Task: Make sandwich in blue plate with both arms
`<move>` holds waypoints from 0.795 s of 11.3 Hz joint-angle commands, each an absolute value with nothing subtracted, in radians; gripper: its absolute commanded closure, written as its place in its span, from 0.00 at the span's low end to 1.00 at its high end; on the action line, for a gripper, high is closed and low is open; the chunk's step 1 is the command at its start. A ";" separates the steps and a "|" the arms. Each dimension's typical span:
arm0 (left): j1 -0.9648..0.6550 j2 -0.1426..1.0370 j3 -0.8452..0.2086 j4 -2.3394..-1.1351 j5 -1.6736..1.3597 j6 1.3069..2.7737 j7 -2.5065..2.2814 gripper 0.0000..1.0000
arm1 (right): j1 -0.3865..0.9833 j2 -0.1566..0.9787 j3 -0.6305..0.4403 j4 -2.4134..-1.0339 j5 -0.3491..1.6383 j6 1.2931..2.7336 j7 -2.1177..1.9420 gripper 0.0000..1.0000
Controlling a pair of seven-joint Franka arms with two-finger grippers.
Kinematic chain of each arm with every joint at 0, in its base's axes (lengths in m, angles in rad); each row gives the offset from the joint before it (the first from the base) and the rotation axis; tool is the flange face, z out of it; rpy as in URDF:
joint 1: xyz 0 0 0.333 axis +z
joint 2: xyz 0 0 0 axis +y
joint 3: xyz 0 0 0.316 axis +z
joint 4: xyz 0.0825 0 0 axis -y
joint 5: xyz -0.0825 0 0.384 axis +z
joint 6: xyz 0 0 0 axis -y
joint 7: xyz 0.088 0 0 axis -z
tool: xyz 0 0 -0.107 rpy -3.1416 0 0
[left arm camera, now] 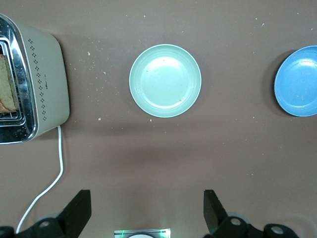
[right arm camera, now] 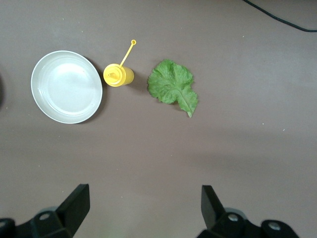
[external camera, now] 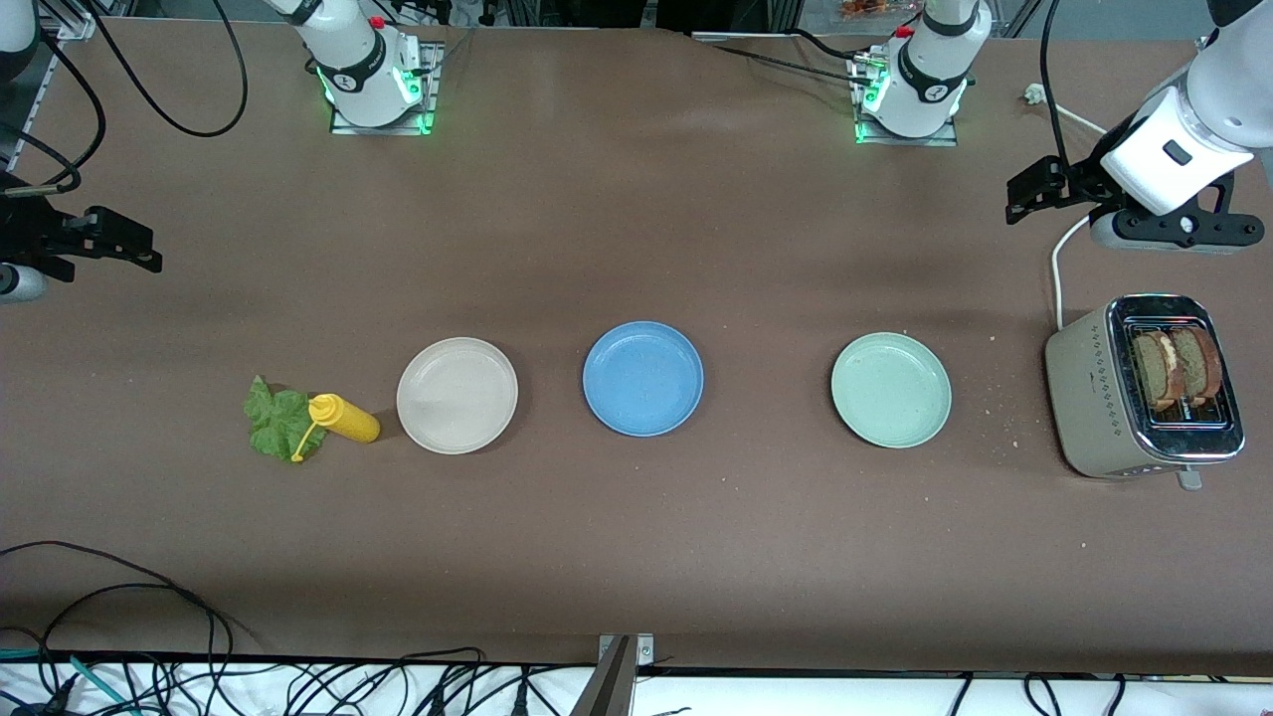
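Observation:
The blue plate point(external camera: 642, 378) sits empty at the middle of the table; it also shows in the left wrist view point(left arm camera: 297, 82). Two bread slices point(external camera: 1179, 366) stand in the toaster point(external camera: 1094, 398) at the left arm's end. A green lettuce leaf point(external camera: 273, 423) lies flat at the right arm's end, also in the right wrist view point(right arm camera: 172, 85). My left gripper point(external camera: 1034, 189) is open and empty in the air over the table beside the toaster point(left arm camera: 147, 198). My right gripper point(external camera: 109, 244) is open and empty over the table's right-arm end point(right arm camera: 144, 196).
A cream-white plate point(external camera: 456, 395) and a pale green plate point(external camera: 891, 389) flank the blue plate, both empty. A yellow squeeze bottle point(external camera: 343, 418) sits between the lettuce and the cream plate. The toaster's white cord point(external camera: 1060, 268) runs toward the bases. Crumbs lie near the toaster.

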State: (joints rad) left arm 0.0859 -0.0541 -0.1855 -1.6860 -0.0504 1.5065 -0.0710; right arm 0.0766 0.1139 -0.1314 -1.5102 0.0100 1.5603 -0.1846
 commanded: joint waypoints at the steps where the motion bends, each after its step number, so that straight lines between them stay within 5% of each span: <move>1: 0.081 -0.049 -0.184 -1.669 -0.040 1.488 -0.074 0.00 | 0.071 0.118 -0.130 -1.491 0.017 1.555 -0.176 0.00; 9: 0.081 -0.049 -0.184 -1.669 -0.040 1.488 -0.074 0.00 | 0.071 0.118 -0.130 -1.491 0.025 1.555 -0.176 0.00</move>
